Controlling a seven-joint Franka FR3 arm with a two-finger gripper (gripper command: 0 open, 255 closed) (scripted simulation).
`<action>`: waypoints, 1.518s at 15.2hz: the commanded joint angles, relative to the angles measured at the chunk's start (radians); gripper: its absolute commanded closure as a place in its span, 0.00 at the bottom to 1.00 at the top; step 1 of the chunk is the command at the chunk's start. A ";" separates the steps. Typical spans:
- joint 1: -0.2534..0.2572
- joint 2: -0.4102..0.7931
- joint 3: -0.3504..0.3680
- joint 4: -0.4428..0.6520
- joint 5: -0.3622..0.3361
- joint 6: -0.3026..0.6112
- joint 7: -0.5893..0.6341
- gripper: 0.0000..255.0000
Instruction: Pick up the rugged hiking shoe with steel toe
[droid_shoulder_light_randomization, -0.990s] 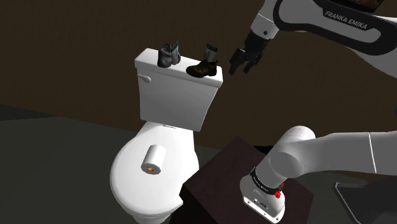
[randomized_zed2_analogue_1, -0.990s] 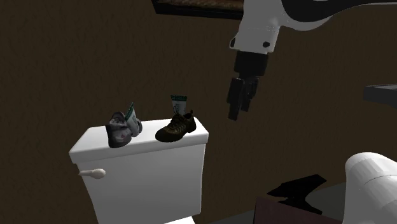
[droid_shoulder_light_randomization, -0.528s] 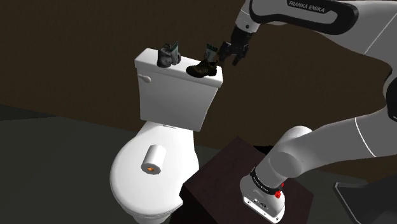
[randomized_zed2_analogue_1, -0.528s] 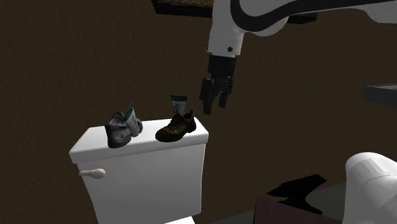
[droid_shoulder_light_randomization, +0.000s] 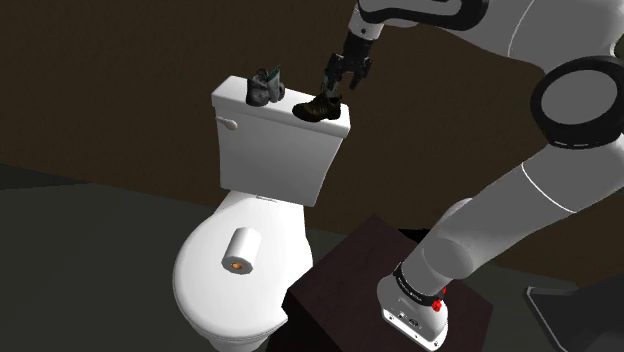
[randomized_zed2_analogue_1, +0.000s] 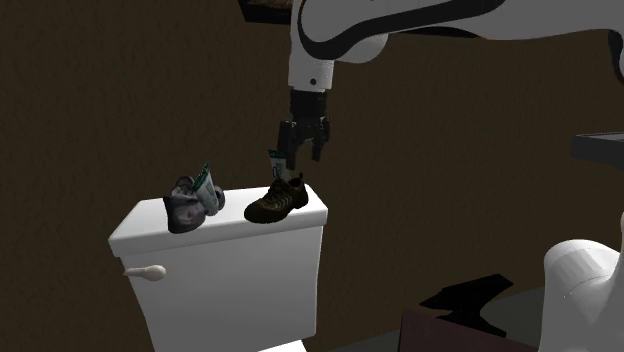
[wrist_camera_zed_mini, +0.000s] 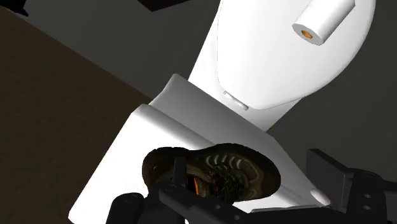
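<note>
Gripper (randomized_zed2_analogue_1: 298, 160) first: mine is all black, and it hangs just above the heel end of the brown lace-up hiking shoe (randomized_zed2_analogue_1: 277, 201). It points down at the shoe without touching it. Looking along my hand, my two fingers (wrist_camera_zed_mini: 336, 184) stand wide apart with the shoe lying sole-down between them. Neither finger touches it, so I have hold of nothing.

That shoe sits on the flat lid of the white toilet tank (droid_shoulder_light_randomization: 275, 145), at the end on the shoulder view's right. Just behind it, toward the far dark brown wall (randomized_zed2_analogue_1: 100, 100), stands a white tube with a green band (randomized_zed2_analogue_1: 273, 160), partly hidden by my fingers in the second exterior view. At the lid's other end, well apart from the brown shoe, lies a worn grey shoe (randomized_zed2_analogue_1: 184, 204) with a second green-and-white tube (randomized_zed2_analogue_1: 208, 186) leaning against it. A white flush lever (randomized_zed2_analogue_1: 146, 270) sticks out of the tank's front on the second exterior view's left.

Nearer than the tank, the closed white toilet lid (droid_shoulder_light_randomization: 215, 290) carries a white toilet roll (droid_shoulder_light_randomization: 240, 249) lying on its side, orange-brown core facing out. My dark box stand (droid_shoulder_light_randomization: 345, 270) is just beside the bowl on the shoulder view's right. My white arm (droid_shoulder_light_randomization: 500, 200) rises from it and arcs over to the tank.
</note>
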 joint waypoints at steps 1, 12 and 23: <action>-0.004 0.084 -0.011 0.077 0.007 0.004 -0.011 0.00; -0.024 0.290 -0.034 0.239 0.033 0.039 -0.038 0.00; -0.024 0.291 -0.034 0.205 0.033 0.074 -0.038 1.00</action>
